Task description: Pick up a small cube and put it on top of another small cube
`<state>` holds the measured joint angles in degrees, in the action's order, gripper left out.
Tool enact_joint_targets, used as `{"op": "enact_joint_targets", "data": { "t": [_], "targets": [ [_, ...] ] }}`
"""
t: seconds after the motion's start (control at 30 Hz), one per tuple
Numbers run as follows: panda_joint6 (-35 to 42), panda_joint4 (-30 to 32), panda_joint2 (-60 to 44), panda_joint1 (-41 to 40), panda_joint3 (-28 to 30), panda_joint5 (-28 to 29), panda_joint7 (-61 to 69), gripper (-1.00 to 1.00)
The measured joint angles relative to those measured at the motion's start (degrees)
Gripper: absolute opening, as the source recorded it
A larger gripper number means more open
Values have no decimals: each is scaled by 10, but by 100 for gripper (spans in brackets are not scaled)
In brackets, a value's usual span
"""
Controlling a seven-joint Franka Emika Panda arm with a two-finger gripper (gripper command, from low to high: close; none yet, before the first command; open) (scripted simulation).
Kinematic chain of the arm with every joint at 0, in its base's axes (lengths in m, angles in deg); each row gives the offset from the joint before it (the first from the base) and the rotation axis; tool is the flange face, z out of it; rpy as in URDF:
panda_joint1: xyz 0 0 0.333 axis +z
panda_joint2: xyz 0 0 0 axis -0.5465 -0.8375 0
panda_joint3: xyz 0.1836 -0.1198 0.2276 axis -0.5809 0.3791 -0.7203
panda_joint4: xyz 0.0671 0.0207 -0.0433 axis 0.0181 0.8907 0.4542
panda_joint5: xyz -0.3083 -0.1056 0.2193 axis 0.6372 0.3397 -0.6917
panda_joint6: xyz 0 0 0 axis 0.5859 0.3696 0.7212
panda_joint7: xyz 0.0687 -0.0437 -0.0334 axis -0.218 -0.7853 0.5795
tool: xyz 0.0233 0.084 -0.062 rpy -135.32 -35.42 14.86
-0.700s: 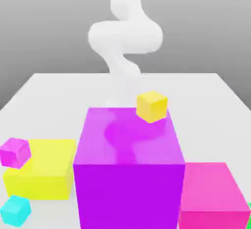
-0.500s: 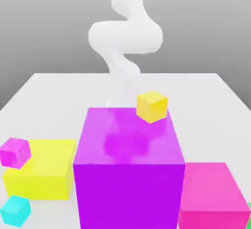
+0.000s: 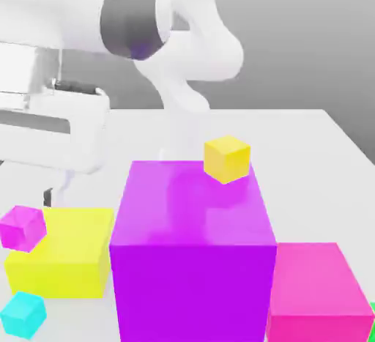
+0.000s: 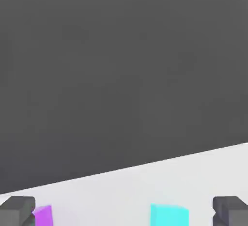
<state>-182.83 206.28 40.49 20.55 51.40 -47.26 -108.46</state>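
You have three small cubes in the exterior view: one cyan cube (image 3: 23, 315), one yellow-orange cube (image 3: 227, 160) and one magenta cube (image 3: 23, 228). You also have three big blocks, one purple (image 3: 194, 253), one flat yellow (image 3: 62, 251) and one pink (image 3: 318, 289), plus one green piece (image 3: 373, 322) at the exterior view's right edge. There is one arm (image 3: 58, 7) with one gripper (image 4: 124, 211).

Your cyan cube sits at the exterior view's lower left, in front of the flat yellow block. It stands turned, a vertical edge toward that camera; its sides look equal, so it has no long axis. The yellow-orange cube is likewise turned, on the purple block's top near its right rear corner in the exterior view.

Your claw is wide, its two fingers well apart, holding nothing.

Compared with the earlier frame, your arm's hand now fills the exterior view's upper left; the cubes and blocks have not moved.
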Motion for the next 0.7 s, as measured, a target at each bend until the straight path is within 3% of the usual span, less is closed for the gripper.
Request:
{"op": "enact_joint_targets", "data": {
  "t": [0.4, 0.43, 0.7],
  "targets": [
    [-107, -20, -251, -89, -30, -101, 112, 0],
    [-118, -23, -266, -92, -34, -105, 114, -100],
    [-108, -20, -252, -90, -31, -101, 112, -100]
  ]
}}
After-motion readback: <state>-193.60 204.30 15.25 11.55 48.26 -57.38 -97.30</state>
